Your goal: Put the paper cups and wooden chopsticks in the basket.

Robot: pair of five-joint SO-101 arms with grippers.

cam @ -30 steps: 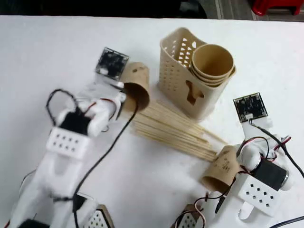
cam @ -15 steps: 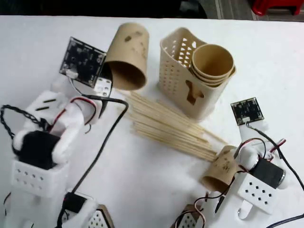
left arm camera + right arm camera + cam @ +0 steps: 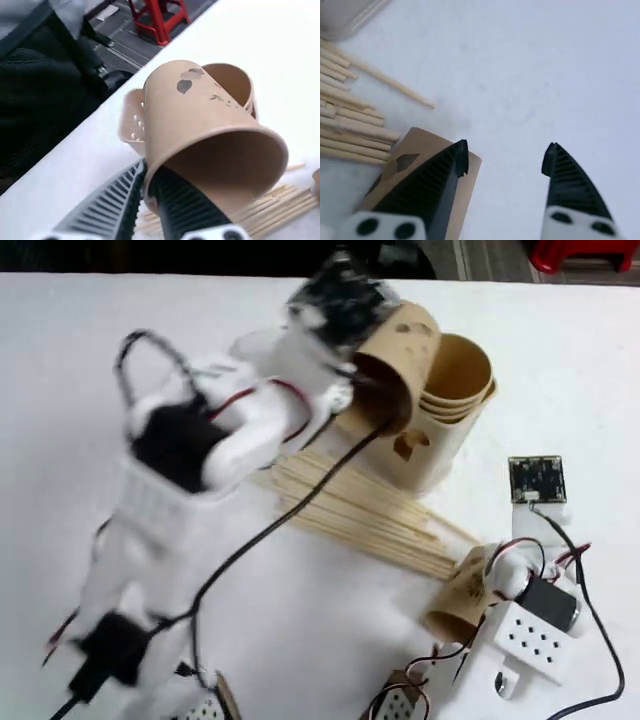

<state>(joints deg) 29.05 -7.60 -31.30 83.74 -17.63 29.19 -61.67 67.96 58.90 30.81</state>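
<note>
While the left arm [image 3: 190,470] stands raised and stretched far across the table [image 3: 100,340], its wrist hangs above the basket [image 3: 420,455]. The left gripper [image 3: 147,175] is clamped on the rim of a cup [image 3: 200,120], one finger inside the mouth and one outside the wall. That cup is in the air over the side of the basket next to the stack [image 3: 460,370] of cups already nested in it. It is tipped almost onto its side: the mouth faces back along the arm and somewhat down, the base points toward the far edge of the table, and the long axis slants between the two.

Low at the near right, the right arm [image 3: 535,625] sits folded close to the table. The right gripper [image 3: 505,155] is spread wide and grips nothing; one finger lies over the wall of a second cup [image 3: 415,165], the other over bare table. I cannot tell whether that finger touches it. This cup lies on its side at the near end of the chopsticks [image 3: 360,515].

These lie flat in a loose bundle in front of the basket, their long axis running diagonally from the middle of the table toward the right arm.
</note>
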